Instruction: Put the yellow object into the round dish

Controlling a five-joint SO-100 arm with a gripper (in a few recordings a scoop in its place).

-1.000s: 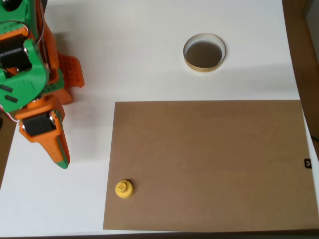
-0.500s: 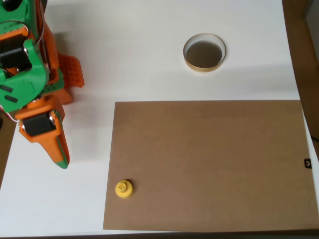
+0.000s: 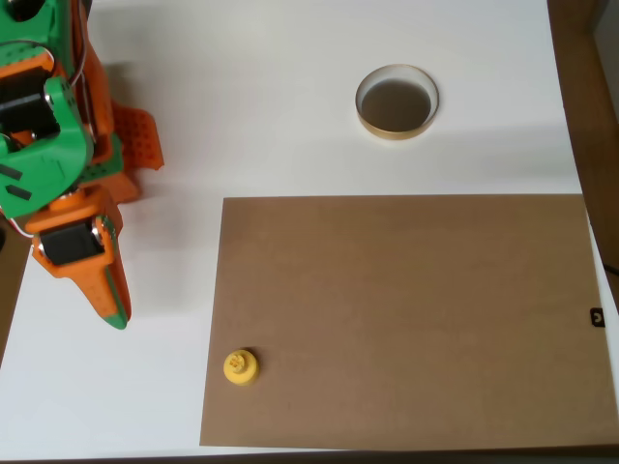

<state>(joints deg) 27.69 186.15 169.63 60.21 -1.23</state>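
Here, in the overhead view, the orange-and-green tool (image 3: 114, 307) is seen at the left over the white bench (image 3: 290, 116), fingers pressed together, holding nothing. The yellow object (image 3: 240, 366) is placed upright near the brown board's (image 3: 406, 319) lower-left corner. The round dish (image 3: 397, 101) is set well apart, upper right.

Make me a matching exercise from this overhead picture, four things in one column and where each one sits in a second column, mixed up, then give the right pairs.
Things:
1. yellow object
2. round dish
3. brown mat
4. gripper

Places:
A. on the white table, above the mat in the picture
B. left of the mat, jaws closed, holding nothing
C. near the mat's lower left corner
D. covering the table's lower right part

Pairs: 1-C, 2-A, 3-D, 4-B
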